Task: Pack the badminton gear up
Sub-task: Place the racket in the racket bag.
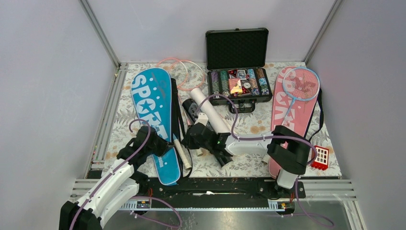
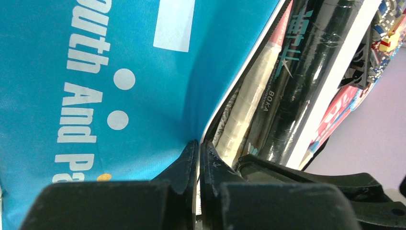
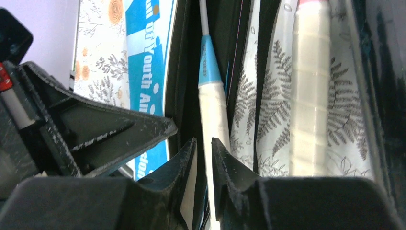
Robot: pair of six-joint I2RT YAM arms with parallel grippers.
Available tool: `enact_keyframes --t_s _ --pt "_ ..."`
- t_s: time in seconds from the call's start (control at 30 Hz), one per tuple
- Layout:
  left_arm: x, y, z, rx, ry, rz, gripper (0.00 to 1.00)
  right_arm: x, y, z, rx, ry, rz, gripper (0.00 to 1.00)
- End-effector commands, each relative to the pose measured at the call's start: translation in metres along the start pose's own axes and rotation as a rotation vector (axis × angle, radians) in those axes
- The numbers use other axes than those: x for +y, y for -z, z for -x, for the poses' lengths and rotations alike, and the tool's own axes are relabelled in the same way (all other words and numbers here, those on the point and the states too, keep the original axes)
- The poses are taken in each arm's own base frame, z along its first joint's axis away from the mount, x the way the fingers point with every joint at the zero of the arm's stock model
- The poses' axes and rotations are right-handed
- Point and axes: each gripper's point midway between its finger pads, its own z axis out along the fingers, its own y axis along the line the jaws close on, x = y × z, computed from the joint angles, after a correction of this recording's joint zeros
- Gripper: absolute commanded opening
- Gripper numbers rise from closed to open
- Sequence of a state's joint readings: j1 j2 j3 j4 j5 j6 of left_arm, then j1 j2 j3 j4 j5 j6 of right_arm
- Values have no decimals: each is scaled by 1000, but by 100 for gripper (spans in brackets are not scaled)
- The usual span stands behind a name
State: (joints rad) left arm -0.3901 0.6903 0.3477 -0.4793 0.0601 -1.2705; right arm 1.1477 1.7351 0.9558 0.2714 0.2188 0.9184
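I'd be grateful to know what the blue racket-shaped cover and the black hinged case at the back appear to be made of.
Blue racket-shaped cover: seemingly woven fabric, matte, judging by its fine weave and white piped edge. Black hinged case: rigid shell, perhaps plastic or metal-framed; its lid stands stiffly upright, with a dark textured lining.

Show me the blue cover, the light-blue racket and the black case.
blue cover [image 1: 151,103], top view, on its printed lettering.
light-blue racket [image 1: 300,84], top view, on its strung head.
black case [image 1: 237,48], top view, on its open lid.
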Motion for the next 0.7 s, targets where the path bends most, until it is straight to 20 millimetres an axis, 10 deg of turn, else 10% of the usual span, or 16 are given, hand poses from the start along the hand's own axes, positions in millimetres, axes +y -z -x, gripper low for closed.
enact_keyframes --t_s 0.0,0.67 --pt "-11 8 11 -47 -9 -4 0 -3 -14 23 -39 87 -59 26" --pt "-10 2 6 -16 -8 -7 0 -25 -80 -16 75 69 -190 38"
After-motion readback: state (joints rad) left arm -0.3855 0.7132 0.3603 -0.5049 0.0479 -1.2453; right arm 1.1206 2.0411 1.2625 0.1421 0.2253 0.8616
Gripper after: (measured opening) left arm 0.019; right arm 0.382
